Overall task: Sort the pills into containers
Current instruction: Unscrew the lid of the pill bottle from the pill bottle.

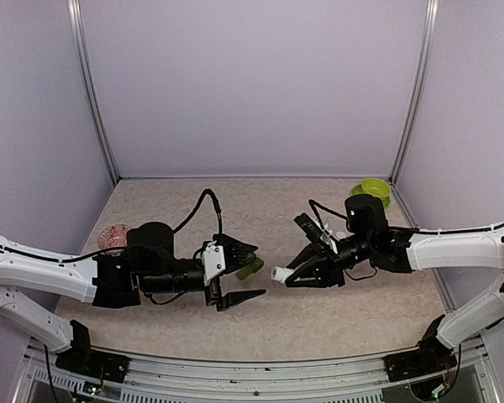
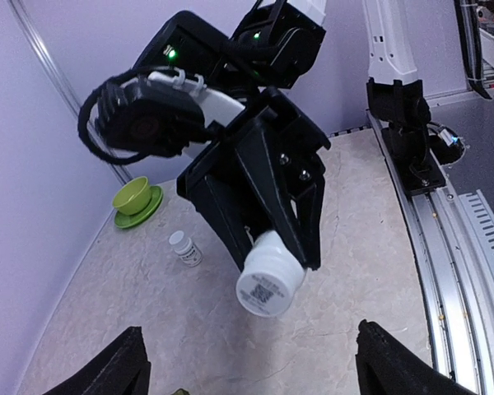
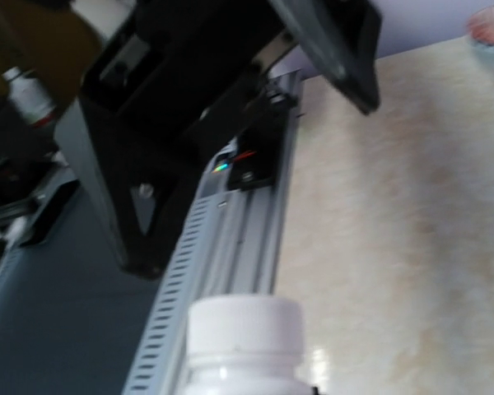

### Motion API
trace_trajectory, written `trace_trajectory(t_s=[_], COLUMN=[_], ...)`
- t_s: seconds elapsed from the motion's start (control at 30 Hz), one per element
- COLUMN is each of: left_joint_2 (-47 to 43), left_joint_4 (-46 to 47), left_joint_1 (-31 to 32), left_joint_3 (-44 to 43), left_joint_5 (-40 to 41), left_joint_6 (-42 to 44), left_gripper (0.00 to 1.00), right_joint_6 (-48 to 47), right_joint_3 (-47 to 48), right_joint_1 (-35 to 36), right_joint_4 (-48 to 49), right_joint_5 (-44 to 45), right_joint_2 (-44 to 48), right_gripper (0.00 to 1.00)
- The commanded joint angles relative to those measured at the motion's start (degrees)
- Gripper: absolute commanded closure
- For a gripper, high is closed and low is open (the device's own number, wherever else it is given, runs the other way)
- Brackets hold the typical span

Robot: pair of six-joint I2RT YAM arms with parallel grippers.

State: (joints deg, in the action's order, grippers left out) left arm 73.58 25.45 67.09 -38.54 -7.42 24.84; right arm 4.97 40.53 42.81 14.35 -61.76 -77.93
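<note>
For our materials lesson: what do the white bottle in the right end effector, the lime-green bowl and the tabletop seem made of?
White bottle: probably plastic, satin finish; even white, smooth moulded cap. Lime-green bowl: likely plastic, though glazed ceramic is possible; uniform bright colour, slight sheen. Tabletop: smooth, beige, stone-like mottling; perhaps laminate or vinyl, hard to confirm.

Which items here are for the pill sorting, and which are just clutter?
Job: white pill bottle, held by right gripper; green container strip at left gripper.
Lying about: lime bowl on saucer; pink bowl; small white bottle standing loose, use unclear.
</note>
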Motion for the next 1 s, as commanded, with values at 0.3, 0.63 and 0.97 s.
trace_trajectory(t_s=[0.3,0.63,0.97], left_joint_2=[4.8,4.3,5.4], left_joint_4=[-8.4,-7.3,-7.3], left_joint_1=[3.1,3.3,3.3], left_joint_3=[-6.9,-6.6,-8.0], left_joint_5=[-4.6,-4.8,-4.2], left_joint_6=[5.5,4.8,3.4], left_gripper=[0.43,0.59,0.8], right_joint_6=[-0.6,-0.8,-1.7], right_joint_3=[3.3,3.1,3.9], right_joint_1=[4.0,4.0,4.0], right_joint_4=[-1.7,-2.1,-4.0], right_joint_5=[-5.9,-5.9,-3.6], right_joint_2=[-3.4,-3.6,-2.9], right_gripper=[0.87,0.88,0.89])
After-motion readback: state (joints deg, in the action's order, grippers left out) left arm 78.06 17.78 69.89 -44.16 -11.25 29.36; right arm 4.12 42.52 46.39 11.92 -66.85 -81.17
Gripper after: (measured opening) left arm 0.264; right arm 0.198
